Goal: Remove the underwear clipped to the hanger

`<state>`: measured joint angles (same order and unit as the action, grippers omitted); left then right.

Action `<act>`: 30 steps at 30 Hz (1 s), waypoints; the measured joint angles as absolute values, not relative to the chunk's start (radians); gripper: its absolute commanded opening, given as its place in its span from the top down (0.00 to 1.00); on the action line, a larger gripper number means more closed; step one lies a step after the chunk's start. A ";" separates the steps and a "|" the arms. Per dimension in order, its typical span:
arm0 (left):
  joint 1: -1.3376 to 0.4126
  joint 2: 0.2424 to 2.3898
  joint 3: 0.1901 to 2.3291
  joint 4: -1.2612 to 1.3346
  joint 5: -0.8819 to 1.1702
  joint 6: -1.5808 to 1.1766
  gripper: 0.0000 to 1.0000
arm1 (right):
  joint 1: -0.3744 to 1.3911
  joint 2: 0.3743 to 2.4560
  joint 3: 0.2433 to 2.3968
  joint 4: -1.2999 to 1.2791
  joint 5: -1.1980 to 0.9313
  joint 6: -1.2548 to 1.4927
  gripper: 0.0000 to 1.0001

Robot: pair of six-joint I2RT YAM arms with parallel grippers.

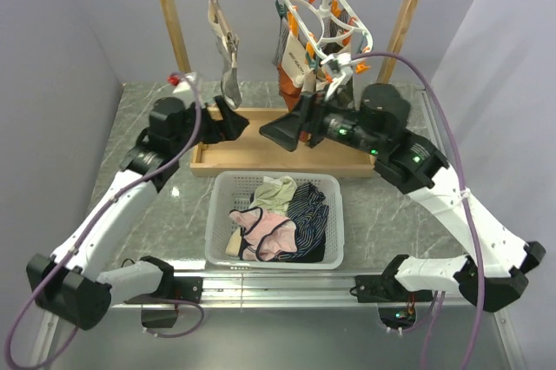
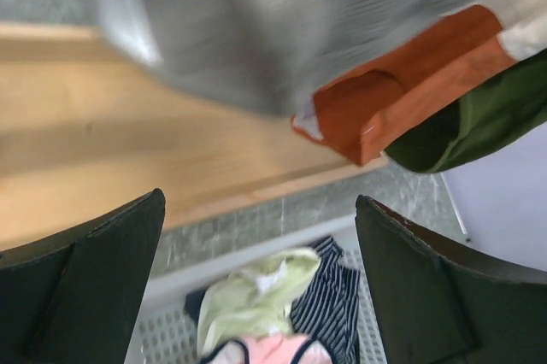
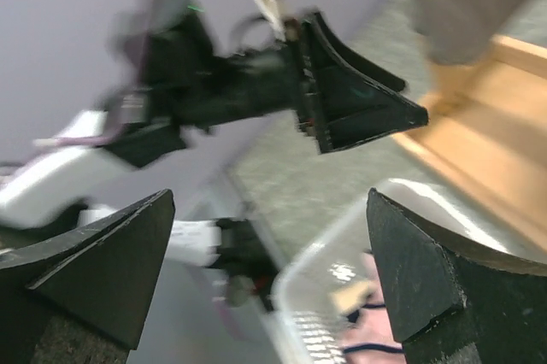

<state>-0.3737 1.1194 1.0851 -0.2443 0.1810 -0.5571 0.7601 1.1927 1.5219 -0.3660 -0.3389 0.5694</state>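
The white hanger (image 1: 326,14) with orange and teal pegs hangs from the wooden bar at the back right. Rust-orange underwear (image 1: 291,75) is clipped under it. A grey striped piece (image 1: 229,62) hangs to the left of it. My left gripper (image 1: 236,120) stands open just below the grey piece. My right gripper (image 1: 282,125) is open below the rust-orange piece, facing the left one. In the left wrist view the grey cloth (image 2: 282,31), the rust-orange piece (image 2: 402,82) and a dark olive green piece (image 2: 479,125) hang above my open left gripper (image 2: 261,240). Nothing lies between the fingers of the right gripper (image 3: 269,270).
A white basket (image 1: 334,214) in front of the rack holds pale green (image 1: 276,192), pink (image 1: 265,231) and navy striped (image 1: 308,209) pieces. The rack's wooden base tray (image 1: 217,161) lies under the grippers. Grey walls close in on both sides.
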 measured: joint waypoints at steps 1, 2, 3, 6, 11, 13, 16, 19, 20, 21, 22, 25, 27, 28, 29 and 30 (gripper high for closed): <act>-0.405 1.145 1.111 -0.238 0.146 -0.546 0.02 | 0.786 1.216 1.539 -0.394 -0.276 0.537 0.00; -0.442 1.177 1.140 -0.228 0.096 -0.534 0.02 | 0.807 1.236 1.554 -0.421 -0.224 0.513 0.00; -0.474 1.203 1.161 -0.215 0.043 -0.530 0.03 | 0.826 1.262 1.567 -0.443 -0.171 0.489 0.00; -0.530 1.252 1.177 -0.185 -0.121 -0.516 0.04 | 0.859 1.330 1.578 -0.489 -0.035 0.442 0.00; -0.609 1.304 1.182 -0.185 -0.446 -0.498 0.06 | 0.868 1.365 1.575 -0.506 0.093 0.418 0.00; -0.641 1.322 1.182 -0.180 -0.545 -0.482 0.06 | 0.868 1.357 1.575 -0.494 0.126 0.409 0.00; -0.668 1.339 1.178 -0.145 -0.634 -0.445 0.07 | 0.868 1.348 1.575 -0.472 0.164 0.397 0.00; -0.672 1.349 1.165 -0.086 -0.697 -0.404 0.22 | 0.868 1.349 1.575 -0.455 0.187 0.387 0.00; -0.672 1.359 1.165 -0.059 -0.714 -0.385 0.47 | 0.868 1.349 1.576 -0.453 0.196 0.383 0.00; -0.671 1.373 1.165 -0.033 -0.731 -0.371 0.62 | 0.868 1.350 1.576 -0.450 0.204 0.377 0.00; -0.670 1.388 1.166 -0.009 -0.744 -0.353 0.75 | 0.868 1.353 1.582 -0.446 0.213 0.371 0.00; -0.671 1.449 1.176 0.032 -0.771 -0.291 0.99 | 0.868 1.380 1.631 -0.430 0.241 0.349 0.00; -0.671 1.485 1.183 0.044 -0.783 -0.262 0.99 | 0.868 1.406 1.682 -0.414 0.265 0.325 0.00; -0.671 1.498 1.184 0.049 -0.788 -0.250 0.99 | 0.868 1.418 1.708 -0.406 0.276 0.313 0.00; -0.671 1.502 1.184 0.051 -0.792 -0.243 0.99 | 0.868 1.429 1.734 -0.403 0.283 0.300 0.00; -0.672 1.503 1.184 0.053 -0.795 -0.235 0.99 | 0.868 1.444 1.763 -0.397 0.290 0.285 0.00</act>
